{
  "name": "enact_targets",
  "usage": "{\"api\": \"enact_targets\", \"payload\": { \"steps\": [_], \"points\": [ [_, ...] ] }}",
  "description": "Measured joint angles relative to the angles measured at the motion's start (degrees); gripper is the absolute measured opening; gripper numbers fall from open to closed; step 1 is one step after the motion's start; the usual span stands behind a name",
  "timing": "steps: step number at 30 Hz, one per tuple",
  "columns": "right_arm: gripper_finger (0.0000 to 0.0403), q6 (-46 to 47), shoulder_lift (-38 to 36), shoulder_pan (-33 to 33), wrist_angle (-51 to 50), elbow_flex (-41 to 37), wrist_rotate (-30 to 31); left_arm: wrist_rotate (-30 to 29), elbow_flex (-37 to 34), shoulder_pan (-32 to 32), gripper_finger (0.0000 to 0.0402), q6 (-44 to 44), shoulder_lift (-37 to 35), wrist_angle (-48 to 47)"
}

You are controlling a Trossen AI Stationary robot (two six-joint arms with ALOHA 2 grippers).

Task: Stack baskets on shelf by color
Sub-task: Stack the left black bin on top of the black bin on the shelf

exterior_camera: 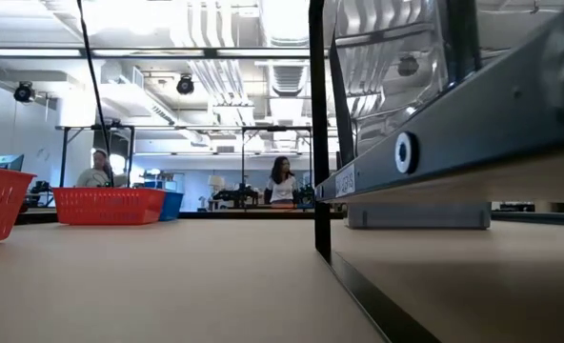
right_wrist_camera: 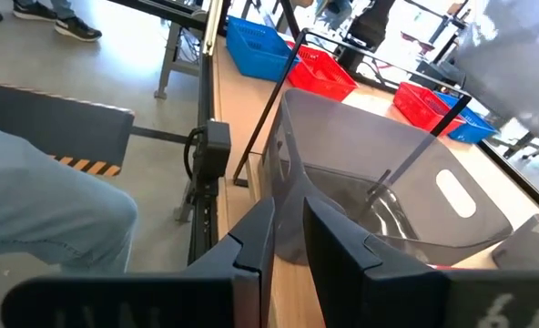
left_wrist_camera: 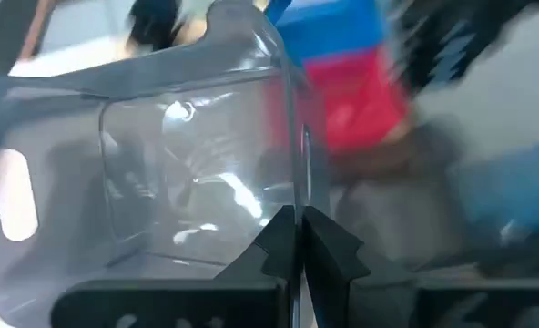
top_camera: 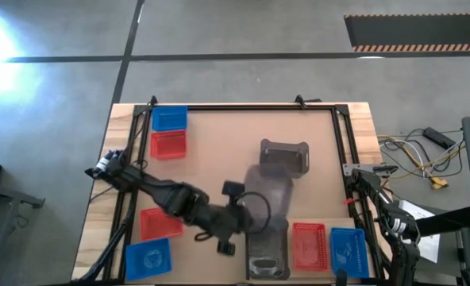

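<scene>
Right now I have the left gripper (left_wrist_camera: pixel 295 239) over the middle of the shelf (top_camera: pixel 219 151), its jaws pinched shut on the rim of a smoky grey basket (top_camera: pixel 268 199) held tilted above the panel. A second grey basket (top_camera: pixel 284 156) sits just beyond it. My right gripper (right_wrist_camera: pixel 288 239) waits off the table's right edge, jaws slightly apart, holding nothing. Red and blue baskets (top_camera: pixel 168 131) sit paired at the shelf corners.
</scene>
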Motion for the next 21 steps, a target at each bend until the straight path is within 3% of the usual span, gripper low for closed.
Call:
{"api": "enact_targets", "payload": {
  "steps": [9, 21],
  "points": [
    [0.0054, 0.1, 0.0, 0.0, 0.0, 0.0, 0.0, 1.7, -1.2, -5.1, 0.0000, -1.2, 3.0, 13.0],
    [0.0054, -2.3, -0.1, 0.0, 0.0, 2.2, 0.2, 2.0, 2.0, -8.4, 0.0000, -3.8, 10.4, 15.5]
  ]
}}
